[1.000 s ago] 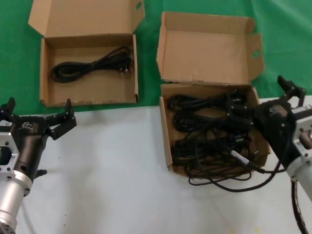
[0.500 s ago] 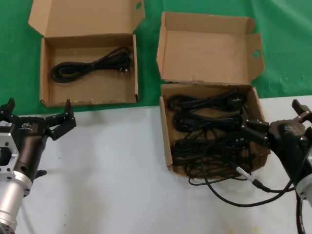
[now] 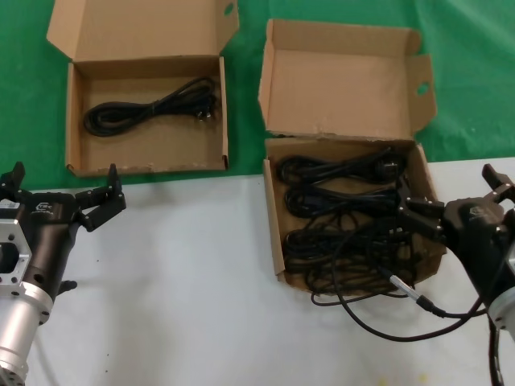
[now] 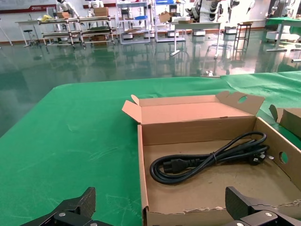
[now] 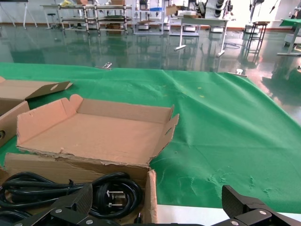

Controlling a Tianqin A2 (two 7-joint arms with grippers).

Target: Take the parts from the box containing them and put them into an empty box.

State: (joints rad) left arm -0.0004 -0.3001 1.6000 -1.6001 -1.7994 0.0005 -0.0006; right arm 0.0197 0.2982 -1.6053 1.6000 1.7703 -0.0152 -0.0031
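The squarish box (image 3: 275,233) with the side-flapped lid (image 3: 346,80) holds several coiled black cables (image 3: 338,201). One cable strays over its front wall onto the white table, plug end (image 3: 409,291) lying there. My right gripper (image 3: 459,197) is open and empty, straddling this box's right wall; the right wrist view shows the wall (image 5: 150,197) between its fingers and coiled cables (image 5: 108,193) beside it. The wide shallow box (image 3: 72,121) at the far left holds one coiled cable (image 3: 153,108), which also shows in the left wrist view (image 4: 207,160). My left gripper (image 3: 63,186) is open and empty before that box.
The squarish box stands across the edge between the green cloth (image 3: 24,96) at the back and the white table top (image 3: 177,281) in front. The boxes' open lids lie folded back behind them. The loose cable loops over the white top near my right arm.
My right gripper drew back out of the squarish box towards the right, and a cable slid farther out onto the white table. Since half a second ago nothing has moved.
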